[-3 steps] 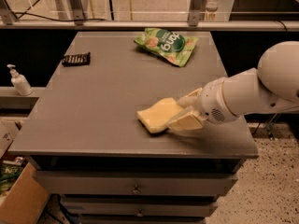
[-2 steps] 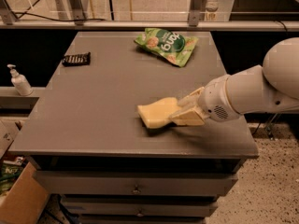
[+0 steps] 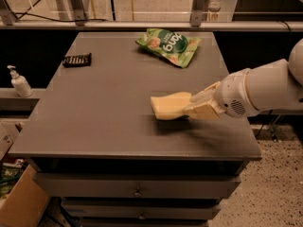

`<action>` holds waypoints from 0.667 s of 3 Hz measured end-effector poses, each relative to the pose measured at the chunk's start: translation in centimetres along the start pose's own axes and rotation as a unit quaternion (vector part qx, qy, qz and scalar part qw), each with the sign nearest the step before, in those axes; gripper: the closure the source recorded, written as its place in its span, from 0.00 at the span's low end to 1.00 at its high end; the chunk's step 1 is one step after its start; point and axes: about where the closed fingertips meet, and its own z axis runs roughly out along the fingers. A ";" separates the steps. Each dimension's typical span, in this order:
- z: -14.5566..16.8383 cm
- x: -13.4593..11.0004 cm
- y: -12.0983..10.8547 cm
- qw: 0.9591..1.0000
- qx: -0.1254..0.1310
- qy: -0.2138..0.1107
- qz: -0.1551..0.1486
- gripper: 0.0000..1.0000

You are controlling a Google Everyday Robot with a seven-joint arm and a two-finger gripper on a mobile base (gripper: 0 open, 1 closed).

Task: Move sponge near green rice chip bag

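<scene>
The pale yellow sponge (image 3: 168, 106) is held at the right front part of the grey table (image 3: 94, 112), a little above its top. My gripper (image 3: 193, 105) comes in from the right on a white arm and is shut on the sponge's right end. The green rice chip bag (image 3: 169, 46) lies flat at the far side of the table, a little right of centre, well beyond the sponge.
A small black ridged bar (image 3: 77, 59) lies at the far left of the table. A white pump bottle (image 3: 19, 82) stands on a ledge left of the table. A cardboard box (image 3: 19, 202) sits on the floor at the lower left. Drawers are below the table top.
The gripper has lifted the sponge slightly and carried it a little to the right and toward the far side of the table. The bag and the black bar have not moved.
</scene>
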 end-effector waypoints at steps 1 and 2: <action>-2.2 0.7 -2.4 0.999 0.030 -0.003 0.013 1.00; -5.1 1.3 -5.4 0.998 0.061 -0.019 0.028 1.00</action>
